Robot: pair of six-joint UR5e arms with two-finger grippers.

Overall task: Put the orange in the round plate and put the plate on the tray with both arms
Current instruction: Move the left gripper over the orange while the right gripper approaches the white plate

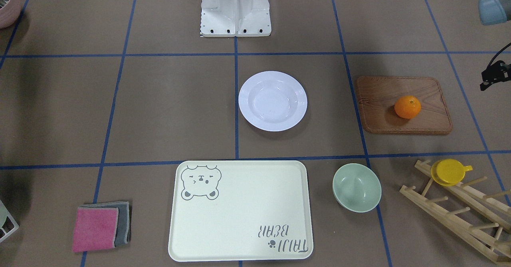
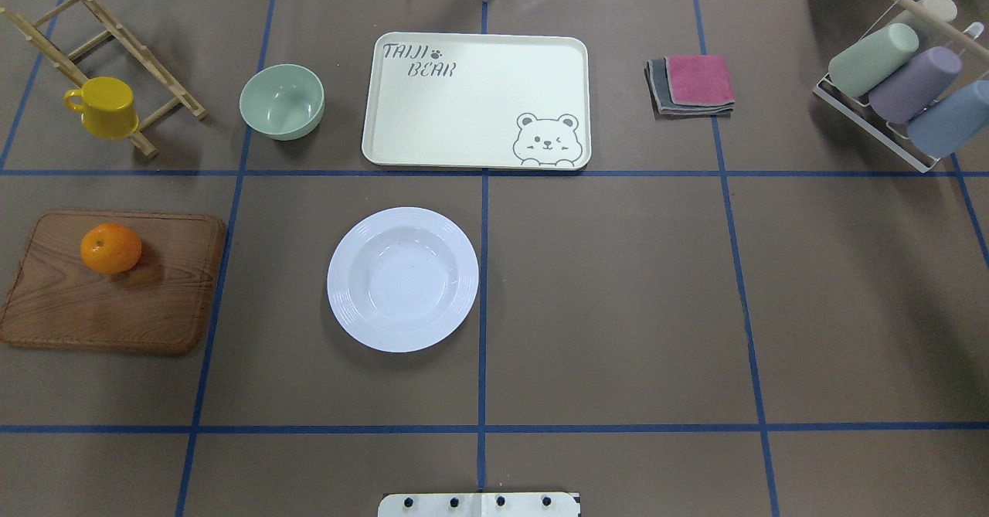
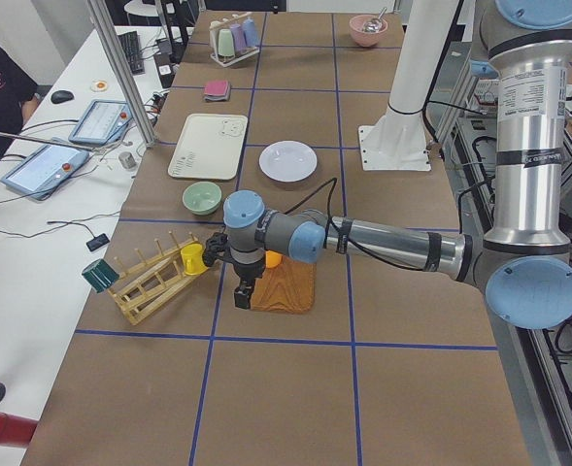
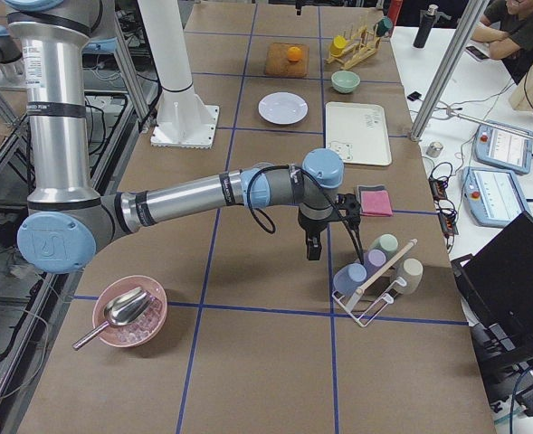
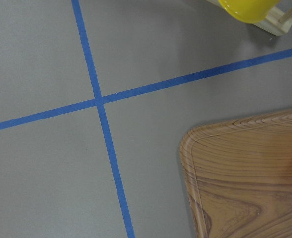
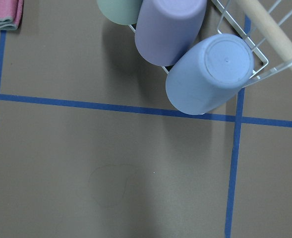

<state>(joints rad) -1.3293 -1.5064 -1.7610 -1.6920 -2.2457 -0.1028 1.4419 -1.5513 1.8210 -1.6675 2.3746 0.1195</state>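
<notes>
Pick-up not yet begun: the left end effector (image 3: 244, 293), wide open, hangs near the orange (image 2: 110, 248) and must shift over it.

Orange (image 2: 110, 248): sits alone on board (image 2: 147, 308), open above and around.
Plate (image 2: 340, 301): bare table (image 2: 618, 285) all round its rim.
Tray (image 2: 479, 107): open top; bowl (image 2: 281, 102) near one short end.
Rack (image 2: 154, 65), cup (image 2: 108, 107): stand near board's far edge.

"TAIJI BEAR" on tray (image 2: 479, 100)
</notes>
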